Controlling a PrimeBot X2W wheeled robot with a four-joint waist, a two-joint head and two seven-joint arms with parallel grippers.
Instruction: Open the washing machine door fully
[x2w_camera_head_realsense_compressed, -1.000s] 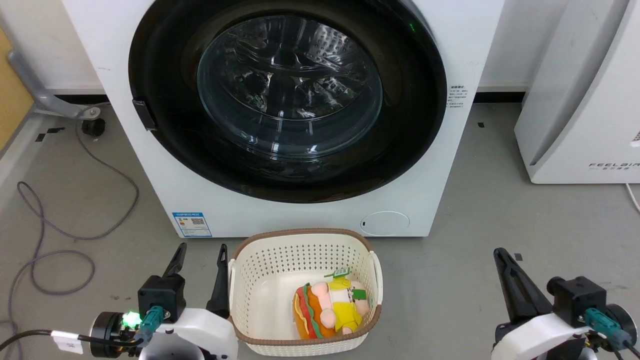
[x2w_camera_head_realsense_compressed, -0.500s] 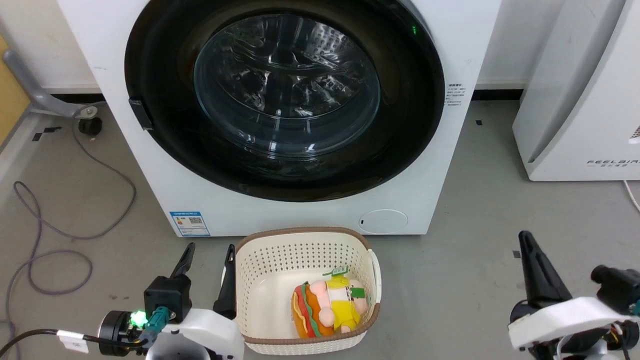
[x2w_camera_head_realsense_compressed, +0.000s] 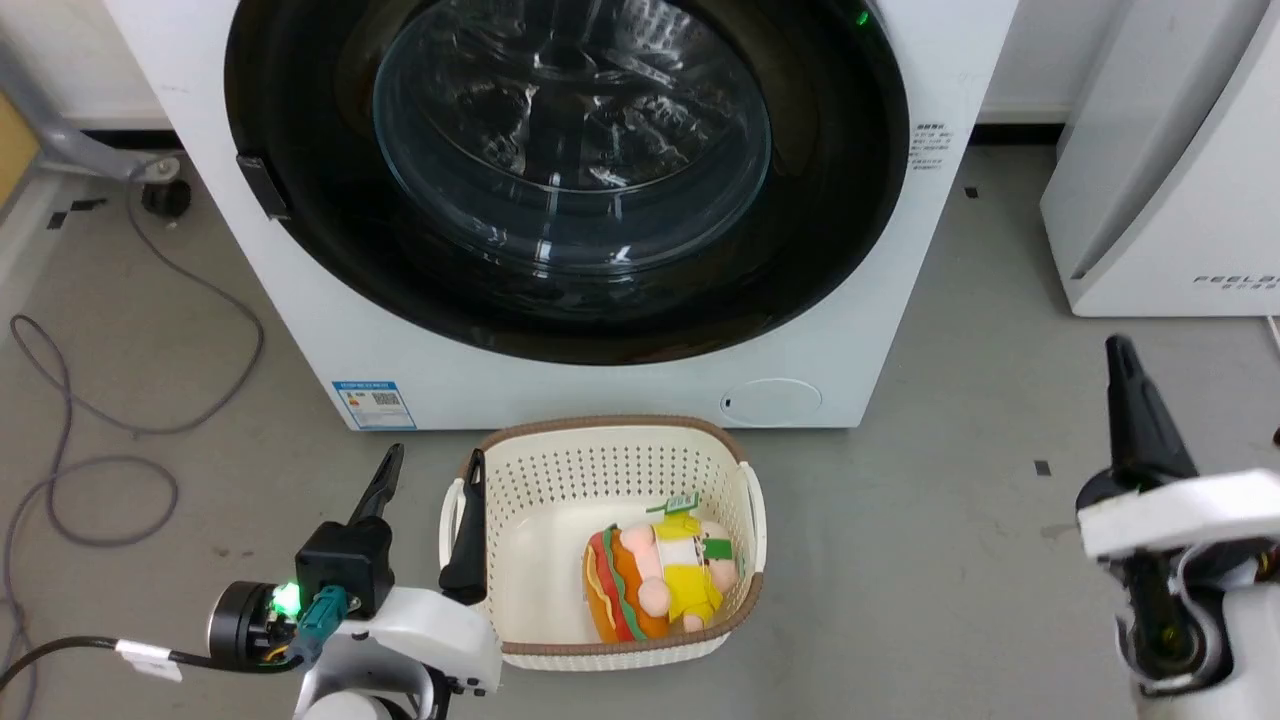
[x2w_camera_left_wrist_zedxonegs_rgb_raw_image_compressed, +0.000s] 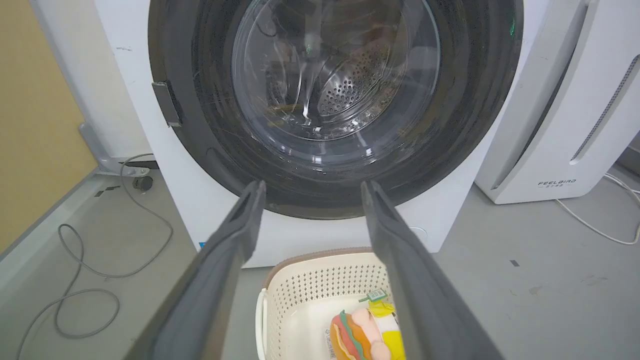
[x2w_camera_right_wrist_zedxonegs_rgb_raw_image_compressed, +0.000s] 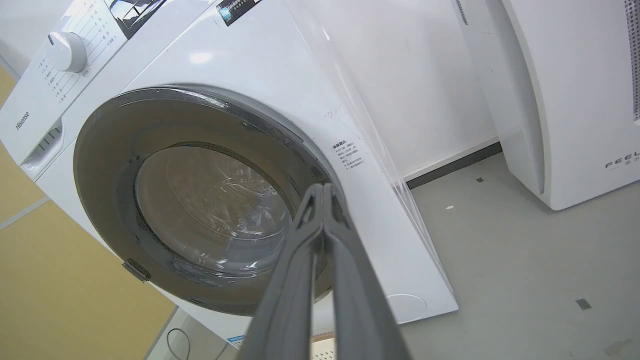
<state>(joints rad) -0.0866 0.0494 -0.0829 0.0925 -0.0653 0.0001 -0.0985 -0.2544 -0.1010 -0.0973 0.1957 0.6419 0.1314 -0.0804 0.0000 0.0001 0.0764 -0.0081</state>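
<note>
1. The washing machine door (x2w_camera_head_realsense_compressed: 570, 150) is shut flush against the front of the washing machine (x2w_camera_head_realsense_compressed: 300, 340), so none of the opening has been done yet. Its little side tab (x2w_camera_head_realsense_compressed: 262, 187) sits on the rim at the machine's left edge, about halfway up the door.
2. Looks to me like the step in hand is just getting a gripper onto that tab. I can't see the hinge, so I'm guessing it's on the machine's right, opposite the tab.
3. To do it well, I'd put one finger on each side of the tab and close firmly. Then pull in an arc that swings round toward the machine's right, not straight out, so the grip doesn't slip off.
4. Watch the basket (x2w_camera_head_realsense_compressed: 600, 440) on the floor right in front of the machine. The forearm could clip it on the way up.
5. The left gripper (x2w_camera_head_realsense_compressed: 436, 453) has its jaws spread wide with nothing in them. It hangs low in front of the machine's lower left, well below the tab, fingers pointing at the machine. It needs to go up and in.
6. The right gripper (x2w_camera_head_realsense_compressed: 1118, 350) is pinched closed and empty. It's out past the machine's right front corner, well apart from it, and angled up toward the door.
</note>
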